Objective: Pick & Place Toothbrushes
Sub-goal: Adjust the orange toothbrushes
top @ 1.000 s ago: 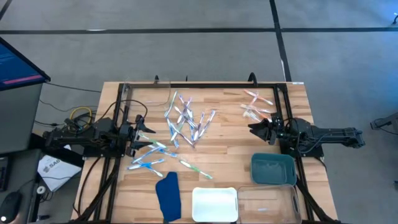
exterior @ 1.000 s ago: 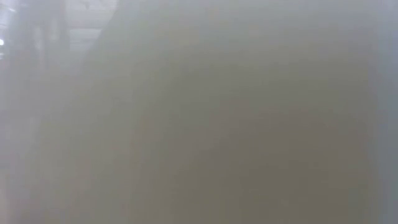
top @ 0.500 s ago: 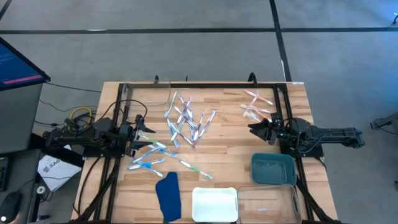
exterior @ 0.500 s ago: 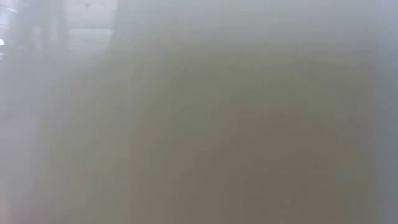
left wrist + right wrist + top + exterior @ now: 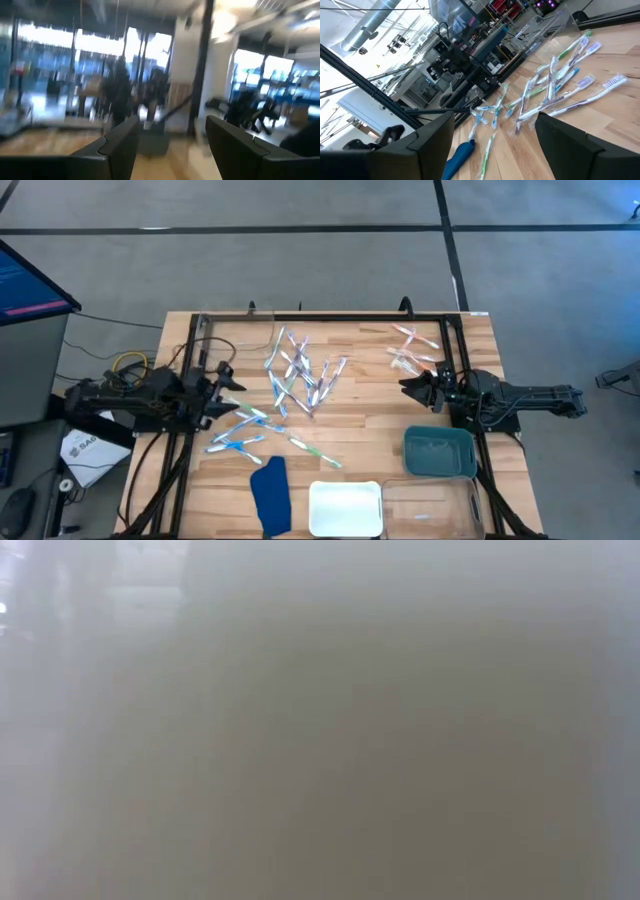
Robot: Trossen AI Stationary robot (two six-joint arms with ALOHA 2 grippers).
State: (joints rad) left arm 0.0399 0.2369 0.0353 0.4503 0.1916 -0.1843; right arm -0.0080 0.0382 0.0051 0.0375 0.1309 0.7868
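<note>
Your left tool (image 5: 218,392) has drawn back slightly toward the worktop's (image 5: 360,435) left edge compared with a moment ago, and its wrist view now looks level into the room. Its jaws stand open with nothing between them. Your right tool (image 5: 408,387) has not moved; it hangs at the right edge, jaws wide apart and empty.

The toothbrushes (image 5: 300,375) lie untouched: a main heap at the worktop's centre, a smaller group just beside the left tool, and a few near the far right corner. The teal tray (image 5: 440,452), white tray (image 5: 345,507) and clear tray (image 5: 430,505) sit along the near edge.

Judgement: no pick has started; the left arm appears to be repositioning.
</note>
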